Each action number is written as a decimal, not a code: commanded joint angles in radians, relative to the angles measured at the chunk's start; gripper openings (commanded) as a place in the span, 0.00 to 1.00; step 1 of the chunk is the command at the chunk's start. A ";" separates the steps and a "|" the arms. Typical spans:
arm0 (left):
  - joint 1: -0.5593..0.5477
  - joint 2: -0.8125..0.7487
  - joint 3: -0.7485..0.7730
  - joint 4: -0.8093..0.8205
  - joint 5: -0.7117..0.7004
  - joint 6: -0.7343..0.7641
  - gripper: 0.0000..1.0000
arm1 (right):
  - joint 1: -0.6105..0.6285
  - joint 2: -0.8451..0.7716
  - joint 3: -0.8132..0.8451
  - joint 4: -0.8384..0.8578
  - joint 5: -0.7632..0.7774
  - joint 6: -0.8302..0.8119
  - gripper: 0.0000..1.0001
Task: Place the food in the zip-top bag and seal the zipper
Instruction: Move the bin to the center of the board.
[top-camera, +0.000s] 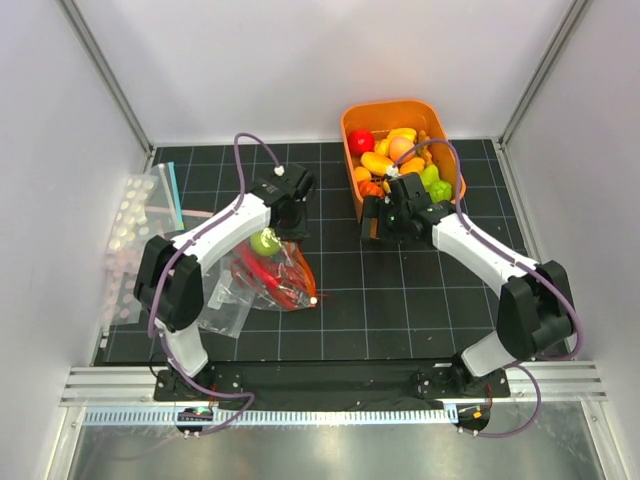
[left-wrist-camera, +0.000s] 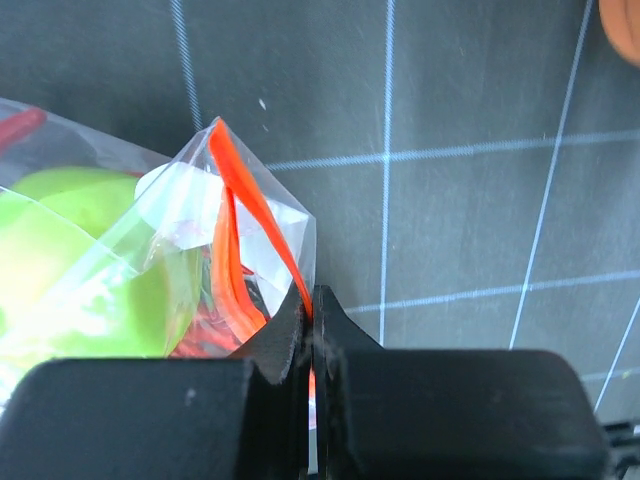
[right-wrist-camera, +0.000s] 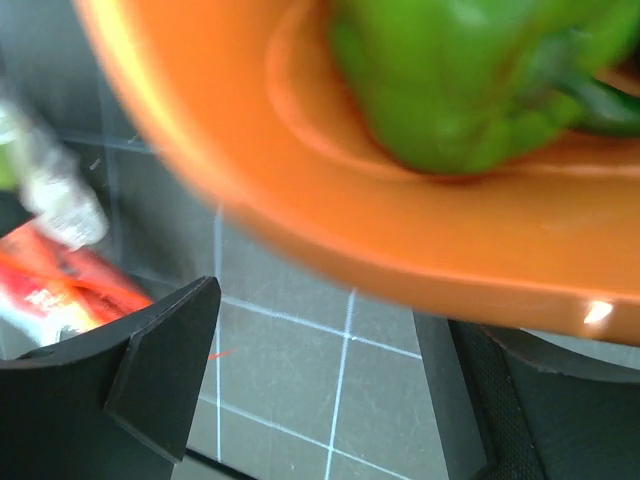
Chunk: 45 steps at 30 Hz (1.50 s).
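The clear zip-top bag (top-camera: 268, 272) lies left of centre on the mat with the red lobster (top-camera: 262, 274) and the round light-green fruit (top-camera: 265, 241) inside. My left gripper (top-camera: 290, 214) is shut on the red-orange zipper strip (left-wrist-camera: 245, 195) at the bag's far corner; the green fruit (left-wrist-camera: 70, 275) shows through the plastic. My right gripper (top-camera: 378, 228) is open and empty, low over the mat beside the orange bin (top-camera: 352, 165). The bag shows at the left edge of the right wrist view (right-wrist-camera: 60, 275).
The orange bin (right-wrist-camera: 420, 240) at the back right holds several toy fruits and vegetables, including a green pepper (right-wrist-camera: 450, 80). A flat clear bag with a teal strip (top-camera: 140, 225) lies at the far left. Grey walls enclose the black grid mat (top-camera: 400, 290).
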 joint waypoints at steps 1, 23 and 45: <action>-0.009 0.037 0.053 -0.010 0.081 0.046 0.00 | 0.008 -0.066 0.022 0.010 -0.154 -0.116 0.83; -0.037 0.017 0.106 0.079 0.288 0.029 0.77 | 0.175 -0.177 -0.336 0.162 -0.370 0.041 0.65; -0.029 -0.715 -0.663 0.429 0.256 -0.258 1.00 | 0.278 0.021 -0.511 0.697 -0.285 0.482 0.50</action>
